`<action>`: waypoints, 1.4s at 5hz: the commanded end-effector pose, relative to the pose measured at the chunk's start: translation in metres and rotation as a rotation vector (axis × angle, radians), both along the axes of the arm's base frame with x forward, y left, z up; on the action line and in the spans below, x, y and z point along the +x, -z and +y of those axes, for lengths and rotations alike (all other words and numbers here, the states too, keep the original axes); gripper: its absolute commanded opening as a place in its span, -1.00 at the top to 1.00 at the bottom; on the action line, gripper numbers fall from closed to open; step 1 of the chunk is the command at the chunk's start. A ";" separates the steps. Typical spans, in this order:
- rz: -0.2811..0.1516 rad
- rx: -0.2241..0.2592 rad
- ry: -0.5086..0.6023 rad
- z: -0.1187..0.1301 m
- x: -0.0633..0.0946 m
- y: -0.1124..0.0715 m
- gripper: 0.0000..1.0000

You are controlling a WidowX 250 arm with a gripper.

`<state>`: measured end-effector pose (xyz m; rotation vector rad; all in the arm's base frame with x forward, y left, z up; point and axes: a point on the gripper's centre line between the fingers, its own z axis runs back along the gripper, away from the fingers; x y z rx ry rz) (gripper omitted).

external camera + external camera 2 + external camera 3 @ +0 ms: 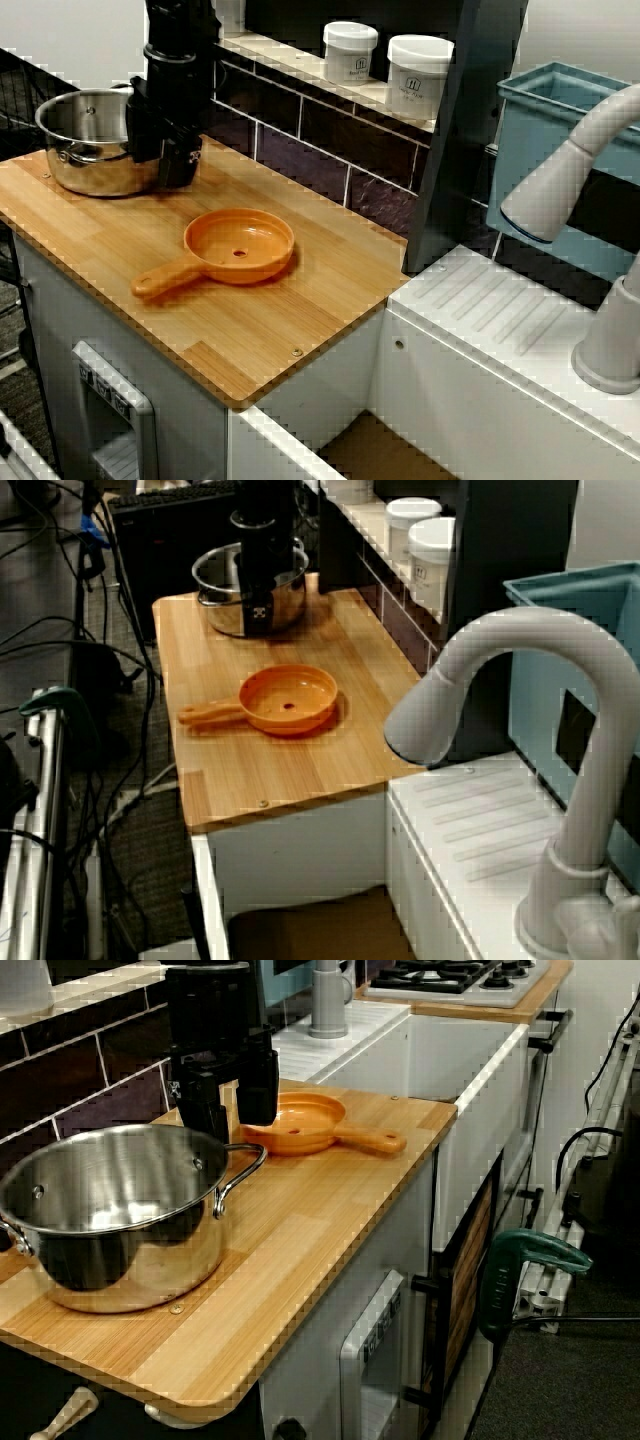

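- Open, empty gripper low over wooden counter, fingers spread.
- Just beside it: steel pot, side handle nearest the fingers.
- On its other side, near: orange pan.

The gripper covers the pot at its three o'clock; print on the jars is too small to read.

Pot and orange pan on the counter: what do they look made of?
The pot looks like polished stainless steel: silvery, with mirror-like reflections on its wall and a bright sheen inside. The orange pan is probably moulded plastic: even matte orange, bowl and handle seemingly one piece, only soft highlights.
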<state>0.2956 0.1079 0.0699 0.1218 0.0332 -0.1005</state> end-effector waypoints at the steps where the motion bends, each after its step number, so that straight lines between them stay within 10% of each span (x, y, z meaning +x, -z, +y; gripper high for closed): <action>1: -0.054 0.045 0.057 -0.021 0.004 -0.003 -1.00; 7: -0.059 0.078 0.114 -0.066 0.013 0.034 -1.00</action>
